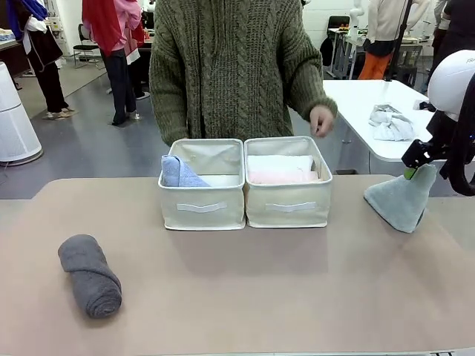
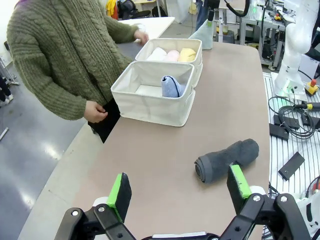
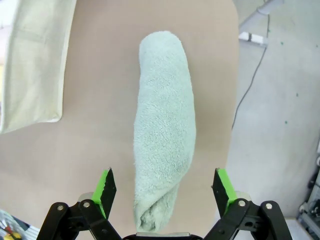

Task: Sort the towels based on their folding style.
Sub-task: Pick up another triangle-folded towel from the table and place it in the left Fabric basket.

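Six towels are in sight (we count them across the views). The grey-green cone stands upright on the counter near its right edge, well apart from the bins. The dark grey roll lies on its side at the counter's left front. The light blue towel sits in the left bin, toward its left side. The white roll, the pink roll and the yellow roll lie side by side in the right bin. The right end effector is at the tip of the grey-green cone. From its wrist camera we see its green pads spread wide on either side of the cone's narrow end, neither touching the terry. The left end effector hangs above the counter, its pads wide apart with nothing between them and the dark grey roll lying beyond. We see the two bins touching side by side at the middle of the counter's far side. Behind them stands a person in a green cable-knit sweater, one hand loose above the right bin's far corner. On a white table farther back lies a crumpled white-and-grey cloth.
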{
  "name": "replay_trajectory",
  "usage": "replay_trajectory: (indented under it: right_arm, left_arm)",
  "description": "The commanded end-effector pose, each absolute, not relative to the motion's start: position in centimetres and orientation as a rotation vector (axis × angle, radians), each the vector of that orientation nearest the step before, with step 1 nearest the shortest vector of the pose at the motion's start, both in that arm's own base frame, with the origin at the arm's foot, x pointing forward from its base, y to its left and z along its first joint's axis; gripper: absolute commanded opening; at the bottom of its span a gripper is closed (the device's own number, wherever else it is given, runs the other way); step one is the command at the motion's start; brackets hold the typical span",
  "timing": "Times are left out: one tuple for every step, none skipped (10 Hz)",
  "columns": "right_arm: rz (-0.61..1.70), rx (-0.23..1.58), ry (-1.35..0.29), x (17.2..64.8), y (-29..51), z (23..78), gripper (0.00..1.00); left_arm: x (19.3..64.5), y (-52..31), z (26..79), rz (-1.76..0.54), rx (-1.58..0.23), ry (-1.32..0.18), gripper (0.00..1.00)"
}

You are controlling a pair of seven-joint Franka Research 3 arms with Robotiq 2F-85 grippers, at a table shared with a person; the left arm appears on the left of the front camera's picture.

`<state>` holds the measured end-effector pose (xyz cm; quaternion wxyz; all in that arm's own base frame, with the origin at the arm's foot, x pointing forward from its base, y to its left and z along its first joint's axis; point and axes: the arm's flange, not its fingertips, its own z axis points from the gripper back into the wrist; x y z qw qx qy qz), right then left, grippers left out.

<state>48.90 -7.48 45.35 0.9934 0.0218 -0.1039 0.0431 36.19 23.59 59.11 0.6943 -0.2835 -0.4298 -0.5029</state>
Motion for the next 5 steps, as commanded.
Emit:
replay_trajectory:
  right_arm:
    - [0.071,0.075,-0.212,49.72,-7.85,45.36,1.00]
    - [0.080,0.083,-0.213,49.66,-7.95,45.34,0.88]
    - [0.087,0.086,-0.211,49.70,-7.93,45.29,0.41]
    - [0.091,0.088,-0.210,49.70,-7.86,45.28,0.28]
    - [0.091,0.094,-0.206,49.69,-7.85,45.25,0.00]
  left_arm:
    - [36.01,23.68,59.04,-1.140,-0.631,-0.956,1.00]
    - [36.01,23.68,59.04,-1.140,-0.631,-0.956,1.00]
    - [36.01,23.68,59.04,-1.140,-0.631,-0.956,1.00]
    - [36.01,23.68,59.04,-1.140,-0.631,-0.956,1.00]
    - [36.01,23.68,59.04,-1.140,-0.631,-0.956,1.00]
